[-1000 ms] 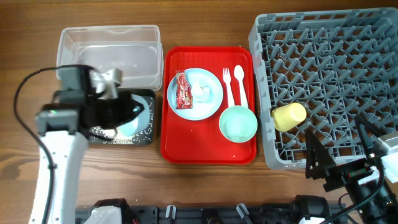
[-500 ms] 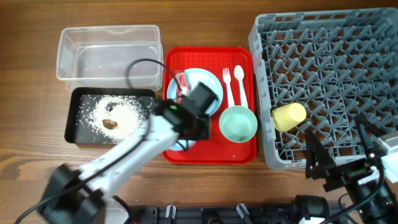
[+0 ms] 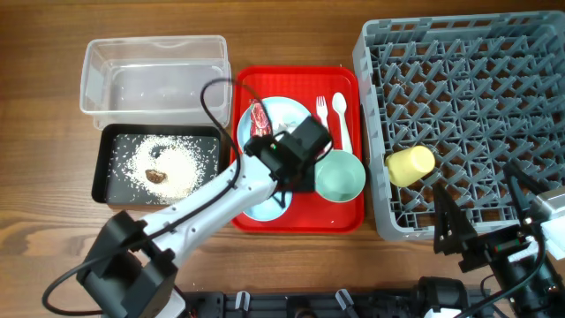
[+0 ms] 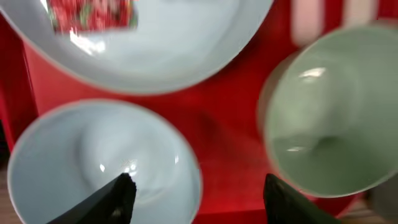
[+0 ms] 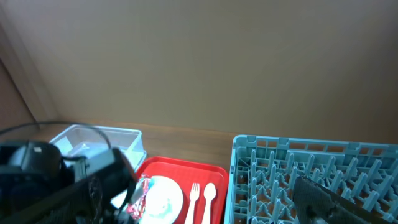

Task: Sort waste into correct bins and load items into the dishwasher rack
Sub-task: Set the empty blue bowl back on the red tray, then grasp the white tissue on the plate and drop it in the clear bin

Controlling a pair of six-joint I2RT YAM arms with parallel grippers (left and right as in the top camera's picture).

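Observation:
My left gripper (image 3: 293,185) (image 4: 199,199) is open low over the red tray. One finger is inside the small light blue bowl (image 4: 99,162) (image 3: 265,207), the other beside the mint-green bowl (image 4: 329,118) (image 3: 342,177). The light blue plate (image 3: 287,119) (image 4: 168,56) holds the red wrapper (image 3: 259,119) (image 4: 93,14). The white fork (image 3: 322,110) and spoon (image 3: 339,108) lie beside it. Rice scraps (image 3: 163,163) lie in the black tray (image 3: 101,168). The clear tub (image 3: 154,75) is behind it. The yellow cup (image 3: 410,165) lies in the grey rack (image 3: 477,79). My right gripper (image 3: 472,199) is open at the rack's front edge. The tissue is hidden.
The flat red serving tray (image 3: 296,216) sits between the bins and the rack. My left arm crosses its front left corner. The rack (image 5: 292,168) fills the right side. Bare wooden table (image 3: 44,132) shows at the left and front.
My left arm swung from above the black tray to the red tray. The small blue bowl now sits on the tray's front left, and rice lies in the black tray. The right arm stayed still.

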